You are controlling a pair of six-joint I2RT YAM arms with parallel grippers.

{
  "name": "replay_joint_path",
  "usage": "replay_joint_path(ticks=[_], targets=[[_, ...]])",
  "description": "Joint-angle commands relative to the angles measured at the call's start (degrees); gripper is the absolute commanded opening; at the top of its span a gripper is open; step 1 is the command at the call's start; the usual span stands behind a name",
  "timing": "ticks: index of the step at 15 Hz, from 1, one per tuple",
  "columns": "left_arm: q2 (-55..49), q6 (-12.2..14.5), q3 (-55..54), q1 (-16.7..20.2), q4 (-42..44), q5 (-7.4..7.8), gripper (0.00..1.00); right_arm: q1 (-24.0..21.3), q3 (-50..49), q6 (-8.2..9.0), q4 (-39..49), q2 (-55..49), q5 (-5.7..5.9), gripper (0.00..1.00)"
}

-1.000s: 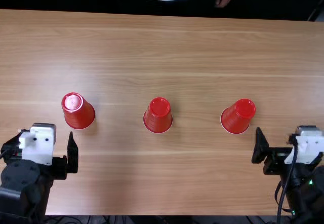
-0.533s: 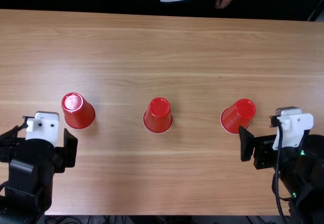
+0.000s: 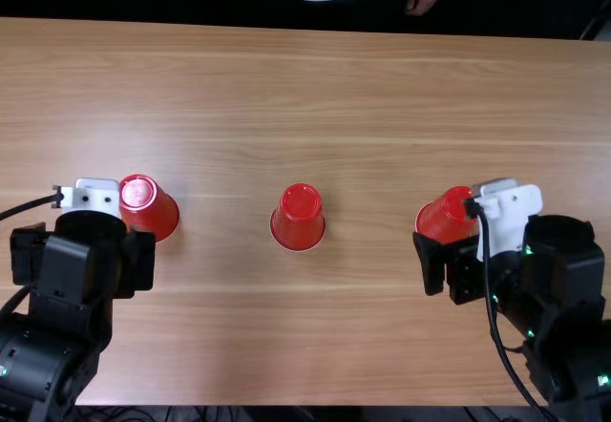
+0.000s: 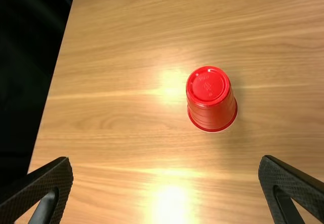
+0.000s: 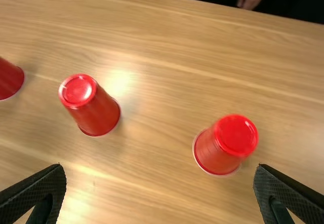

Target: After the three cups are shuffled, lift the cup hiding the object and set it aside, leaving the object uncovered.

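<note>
Table: light brown wood with long straight grain running side to side and a soft sheen. One rounded corner shows in the left wrist view. Room past the far edge is dark. Bright glare patches on the wood in the left wrist view, one right beside the left cup.

Three cups in a row across the table's near half, well apart, all upside down with rims flat on the wood: left cup, mid cup, right cup. Red glossy plastic, round and tapered. Flat base up with a shallow recessed disc, faint rings around the wall, pale line at the rim. Can't tell which one covers anything.

Left gripper: released, fingers spread wide, nothing between them. Left cup stands ahead of it, apart. From the top, its wrist sits just beside that cup on the near side.

Right gripper: also released and wide, holding nothing. Right cup is just ahead, near one finger, not touching; mid cup is farther off. Pads are flat and black with a fine woven texture and wedge-shaped tips.
</note>
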Motion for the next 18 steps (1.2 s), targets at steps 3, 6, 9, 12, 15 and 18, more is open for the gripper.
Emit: replay_joint_path(ticks=[3, 6, 9, 12, 15, 18], targets=[[4.28, -2.67, 4.58, 3.68, -3.28, 2.85, 1.0, 4.23, 6.22, 0.21, -1.86, 5.93, 0.03, 1.0], [5.07, -3.62, 5.11, 7.28, -4.86, 8.54, 1.0, 7.57, 10.53, 0.32, -1.96, 11.81, 0.03, 1.0], [6.3, -5.52, 5.02, 7.37, -4.86, 9.49, 1.0, 12.32, 15.27, 0.42, -2.07, 18.58, 0.03, 1.0], [6.39, -5.52, 4.85, 7.37, -4.86, 11.07, 1.0, 16.27, 18.18, 0.32, -2.28, 25.61, 0.03, 1.0], [6.56, -5.52, 4.85, 7.37, -4.86, 10.97, 1.0, 17.77, 19.76, 0.32, -2.28, 32.12, 0.03, 1.0], [7.53, -5.52, 4.76, 7.46, -5.91, 11.07, 1.0, 17.86, 20.9, 0.32, -2.28, 37.57, 0.03, 1.0]])
